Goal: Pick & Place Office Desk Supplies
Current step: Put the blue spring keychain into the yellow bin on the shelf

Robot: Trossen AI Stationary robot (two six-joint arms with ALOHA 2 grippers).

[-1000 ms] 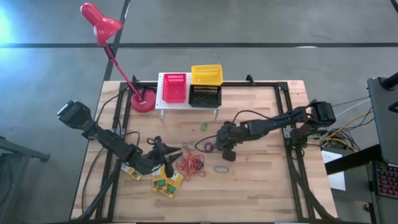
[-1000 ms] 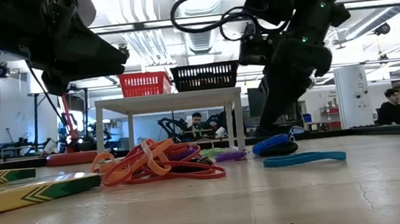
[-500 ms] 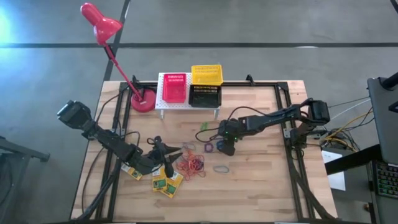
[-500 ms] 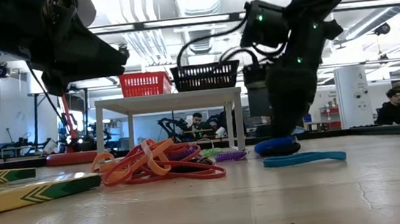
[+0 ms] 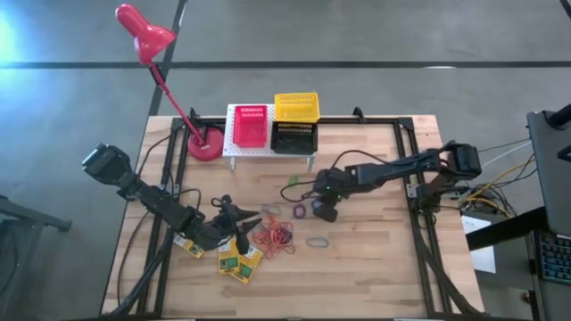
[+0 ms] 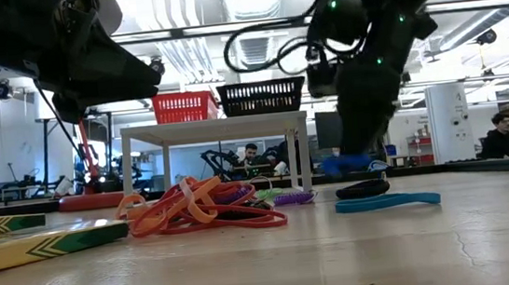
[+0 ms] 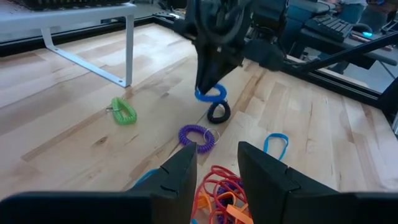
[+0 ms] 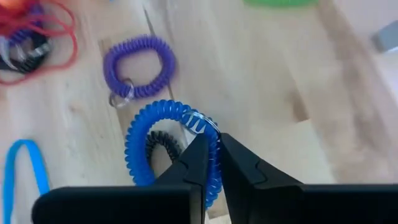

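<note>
Wooden table point(image 5: 375, 259) | baskets: 3 | right jaws pinching one blue ring point(image 8: 163, 146) | left jaws spread

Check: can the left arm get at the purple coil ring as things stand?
Probably yes. The left gripper hovers beside the rubber bands, and the purple coil ring lies bare on the table just ahead of its fingers. The right gripper, shut on the blue coil ring, hangs just beyond, so approach carefully.

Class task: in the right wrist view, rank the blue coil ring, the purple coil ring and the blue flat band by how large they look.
1. blue coil ring, held in the right gripper, so nearness inflates it.
2. purple coil ring and blue flat band look alike; the band is partly hidden.
</note>
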